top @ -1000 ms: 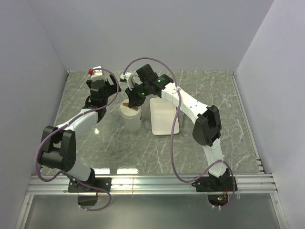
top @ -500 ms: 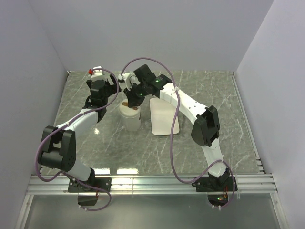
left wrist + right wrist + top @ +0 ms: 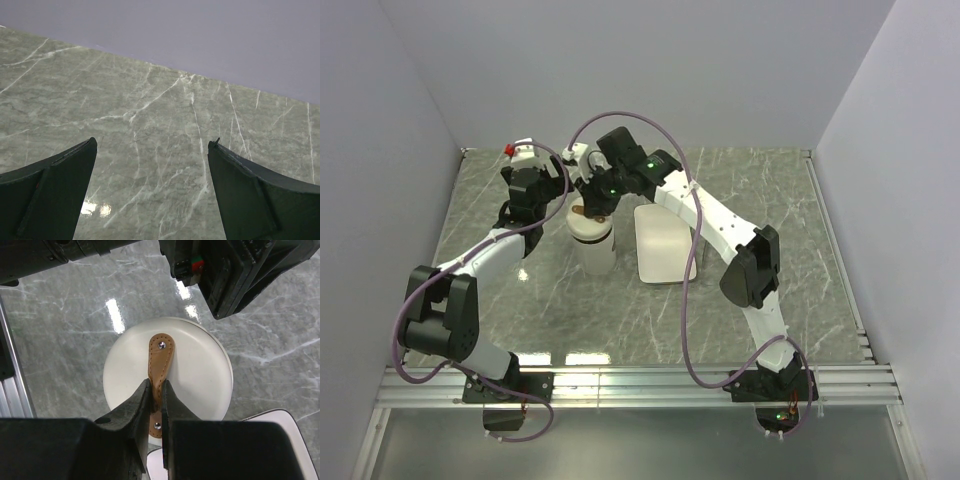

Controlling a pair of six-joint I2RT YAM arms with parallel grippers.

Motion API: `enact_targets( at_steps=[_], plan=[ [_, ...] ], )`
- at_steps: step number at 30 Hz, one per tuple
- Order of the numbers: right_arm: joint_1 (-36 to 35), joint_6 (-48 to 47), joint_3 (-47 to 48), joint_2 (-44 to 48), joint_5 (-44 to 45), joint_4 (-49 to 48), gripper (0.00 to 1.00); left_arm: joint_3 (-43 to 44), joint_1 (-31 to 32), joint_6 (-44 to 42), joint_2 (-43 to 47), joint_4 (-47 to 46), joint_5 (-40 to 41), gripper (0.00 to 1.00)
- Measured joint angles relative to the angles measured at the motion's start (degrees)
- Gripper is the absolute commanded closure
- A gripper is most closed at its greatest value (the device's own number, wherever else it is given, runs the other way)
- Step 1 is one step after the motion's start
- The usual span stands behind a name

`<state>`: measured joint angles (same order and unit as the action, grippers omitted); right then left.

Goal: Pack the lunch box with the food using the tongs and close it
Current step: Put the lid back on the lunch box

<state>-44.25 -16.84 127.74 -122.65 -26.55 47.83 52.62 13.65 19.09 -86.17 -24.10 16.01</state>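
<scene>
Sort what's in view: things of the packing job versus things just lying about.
Job: lunch box, its lid, brown strap, right gripper shut on the strap.
Lying about: white plate; left gripper, open, holding nothing.

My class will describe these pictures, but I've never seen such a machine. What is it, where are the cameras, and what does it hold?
A robot's left arm and right arm are bolted to a marble table. One picture looks down on both; the others come from cameras on their wrists. On the table stand a white lunch box and a plate. The right gripper pinches the brown strap on the lid. The left gripper is open and empty.
</scene>
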Motion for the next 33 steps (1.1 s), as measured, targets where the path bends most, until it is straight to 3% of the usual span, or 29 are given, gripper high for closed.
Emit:
enact_targets(
  at_steps=[33],
  plan=[
    [-0.83, -0.55, 1.81, -4.04, 0.90, 2.80, 1.00, -0.33, 0.37, -0.37, 0.22, -0.02, 0.46, 0.01]
  ],
)
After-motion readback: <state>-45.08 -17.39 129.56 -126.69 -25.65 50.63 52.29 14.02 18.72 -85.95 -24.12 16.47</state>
